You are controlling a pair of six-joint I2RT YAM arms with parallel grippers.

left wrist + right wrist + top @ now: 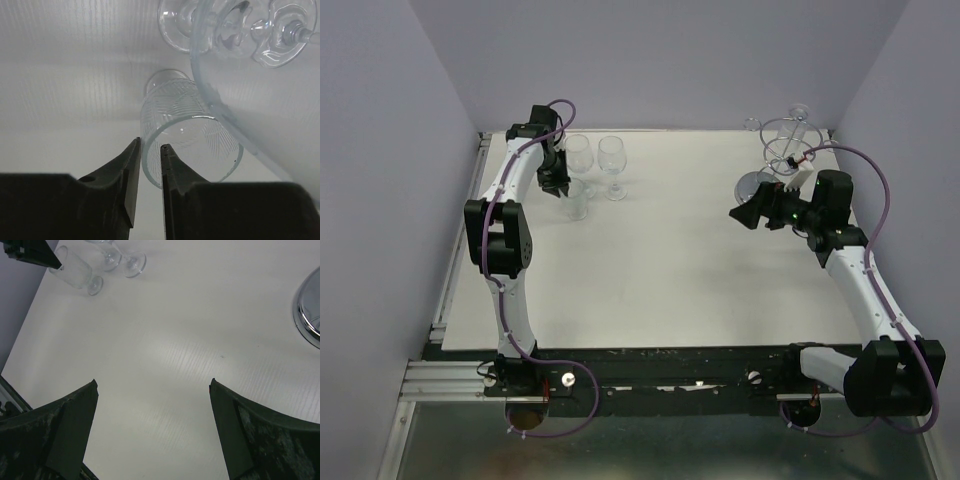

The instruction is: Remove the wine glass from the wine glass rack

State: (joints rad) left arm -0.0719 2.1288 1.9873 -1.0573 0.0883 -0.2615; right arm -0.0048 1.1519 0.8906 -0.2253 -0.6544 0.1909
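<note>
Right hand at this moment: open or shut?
Open. In the right wrist view the right hand has its fingers wide apart, with only bare table showing between them and nothing held.

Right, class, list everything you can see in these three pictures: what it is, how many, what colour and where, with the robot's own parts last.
wine glasses: three, clear, grouped at the table's far left
wine glass rack: one, chrome, far right corner; a clear glass hangs on it
table: one, white
walls: pale lilac, on three sides
cables: purple, one along each arm
arms: two, white and black, bases at the near edge
left gripper: black, jaws slightly apart astride the nearest glass's rim
right gripper: black, wide open above bare table, beside the rack's base
</note>
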